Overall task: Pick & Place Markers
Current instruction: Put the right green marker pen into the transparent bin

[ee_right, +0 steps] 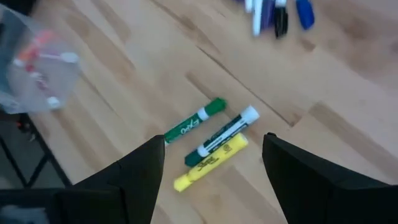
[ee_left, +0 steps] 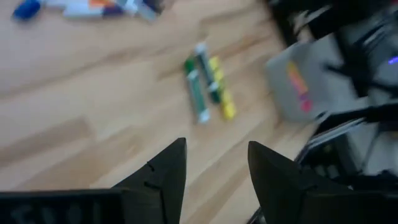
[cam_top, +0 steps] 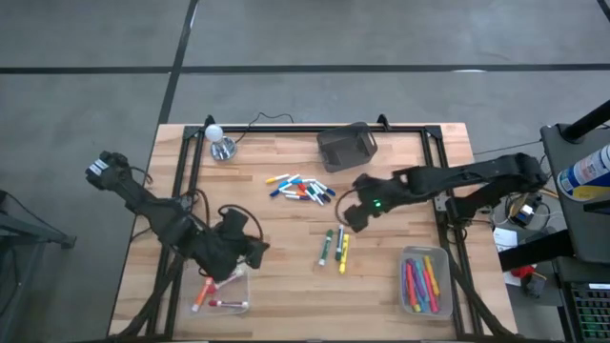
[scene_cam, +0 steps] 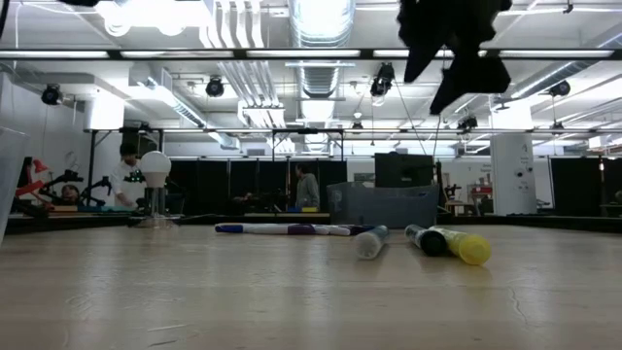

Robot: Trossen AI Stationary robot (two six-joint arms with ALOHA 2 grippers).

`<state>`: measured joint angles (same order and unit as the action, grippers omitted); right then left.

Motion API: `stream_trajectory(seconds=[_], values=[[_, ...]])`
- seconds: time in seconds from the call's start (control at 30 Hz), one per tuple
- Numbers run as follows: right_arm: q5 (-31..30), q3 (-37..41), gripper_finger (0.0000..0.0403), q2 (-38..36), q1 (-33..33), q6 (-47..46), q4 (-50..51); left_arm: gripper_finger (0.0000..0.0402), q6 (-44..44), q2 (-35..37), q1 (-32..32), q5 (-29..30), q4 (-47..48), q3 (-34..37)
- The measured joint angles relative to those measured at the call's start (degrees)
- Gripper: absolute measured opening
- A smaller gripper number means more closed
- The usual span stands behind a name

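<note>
Hanging above the middle of the wooden table (cam_top: 286, 257), the right gripper (ee_right: 208, 171) has its fingers spread wide and empty, with three markers lying side by side on the wood just below it: a green marker (ee_right: 193, 129), a dark green marker (ee_right: 222, 136) with a white end and a yellow marker (ee_right: 210, 162). A loose heap of other markers (cam_top: 300, 187) (blue, orange and white-bodied ones among them) lies farther toward the back, in front of the dark mesh bin (cam_top: 347, 147). On the right front corner a clear tray (cam_top: 426, 282) holds many coloured markers. The left gripper (ee_left: 214, 165) is also open with nothing between its fingers, above the left front area beside a second clear tray (cam_top: 221, 295) that holds a few red-capped markers. A small lamp (cam_top: 220, 141) stands at the back left
</note>
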<state>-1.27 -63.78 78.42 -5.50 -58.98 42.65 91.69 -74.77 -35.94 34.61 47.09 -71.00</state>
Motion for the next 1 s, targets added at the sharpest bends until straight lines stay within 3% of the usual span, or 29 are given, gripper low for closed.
stream_trajectory(seconds=[0.27, 0.6, 1.0], values=[[6.23, -3.45, 0.0258, 12.02, 0.55, 0.74, 0.57, 0.0167, -6.06, 1.52, 0.35, 6.37, -2.10, 0.00], [12.17, -7.36, 0.0258, 24.46, 1.52, 3.43, 0.70, 0.0168, -7.70, 1.52, 0.35, 7.08, -2.10, 0.00], [13.40, -7.76, 0.0252, 29.87, 5.64, 6.53, 1.79, 0.0168, -7.83, 1.50, 0.35, 7.06, -2.10, 0.00]])
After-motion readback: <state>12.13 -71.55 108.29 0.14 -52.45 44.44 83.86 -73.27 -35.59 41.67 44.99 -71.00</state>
